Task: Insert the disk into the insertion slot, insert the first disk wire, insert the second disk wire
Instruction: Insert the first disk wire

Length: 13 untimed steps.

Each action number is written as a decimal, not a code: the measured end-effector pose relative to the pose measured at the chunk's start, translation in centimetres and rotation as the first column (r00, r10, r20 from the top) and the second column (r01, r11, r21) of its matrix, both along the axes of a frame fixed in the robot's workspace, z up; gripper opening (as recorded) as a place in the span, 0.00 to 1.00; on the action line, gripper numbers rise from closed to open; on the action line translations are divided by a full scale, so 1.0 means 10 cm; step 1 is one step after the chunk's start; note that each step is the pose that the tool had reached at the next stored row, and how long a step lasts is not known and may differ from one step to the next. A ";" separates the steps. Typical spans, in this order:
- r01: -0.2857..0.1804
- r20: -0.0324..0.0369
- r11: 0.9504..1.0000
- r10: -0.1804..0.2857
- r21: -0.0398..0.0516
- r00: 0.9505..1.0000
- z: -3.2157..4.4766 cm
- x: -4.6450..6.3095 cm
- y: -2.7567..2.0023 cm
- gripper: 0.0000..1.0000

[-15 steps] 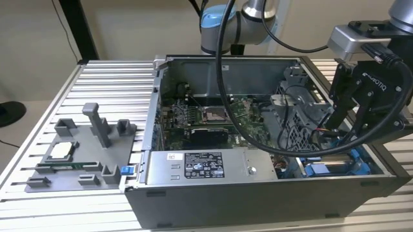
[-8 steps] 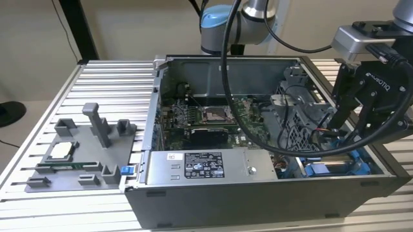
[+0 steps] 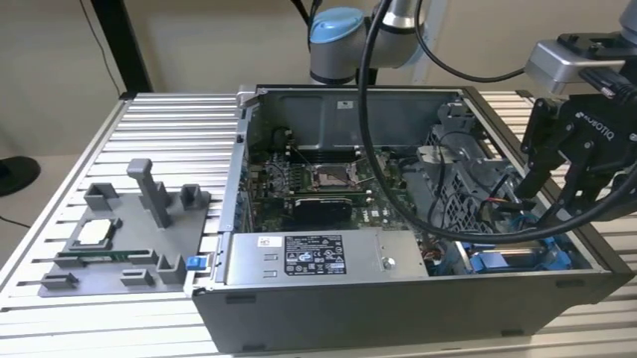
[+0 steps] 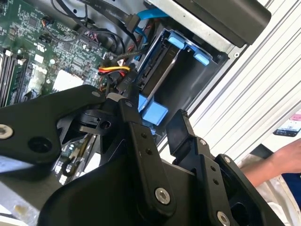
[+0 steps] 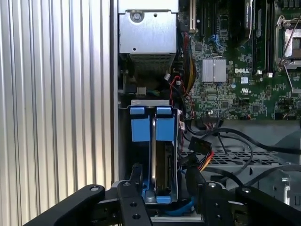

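1. The gripper (image 4: 155,115) is seen spread wide in both wrist views, its black fingers (image 4: 141,141) set apart with nothing clamped between them.
2. In the exterior view the gripper (image 3: 557,201) is held just above the near corner of the computer case (image 3: 398,306), at the exterior view's right.
3. The insertion slot (image 5: 141,129) is found directly below the fingertips, against the case's side wall and just inside that corner. Blue tabs are seen at its end.
4. The disk (image 5: 162,165) is seated on edge inside the slot, between the blue rails. In the second wrist view its silver edge (image 4: 160,70) is seen standing in the bay.
5. A red, yellow and black wire bundle (image 5: 204,162) is draped just beside the slot, on the side toward the motherboard (image 5: 225,89). It cannot be told whether any wire is plugged into the disk.
6. The grey power-supply box (image 3: 309,257) is mounted along the case's near wall, beside the slot.
7. The case is stood on a slatted metal tabletop (image 3: 169,119). A grey fixture (image 3: 130,239) is laid near the tabletop's edge at the exterior view's left, right beside the case.
8. A person's hand (image 4: 282,165) is seen over the tabletop in the second wrist view, beyond the case's corner.
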<state>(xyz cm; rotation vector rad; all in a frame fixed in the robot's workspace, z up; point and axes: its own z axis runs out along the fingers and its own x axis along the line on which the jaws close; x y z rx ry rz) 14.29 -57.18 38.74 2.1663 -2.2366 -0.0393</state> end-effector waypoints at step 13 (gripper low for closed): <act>0.001 0.000 1.000 -0.001 0.000 1.000 -0.007 0.00 0.132 1.00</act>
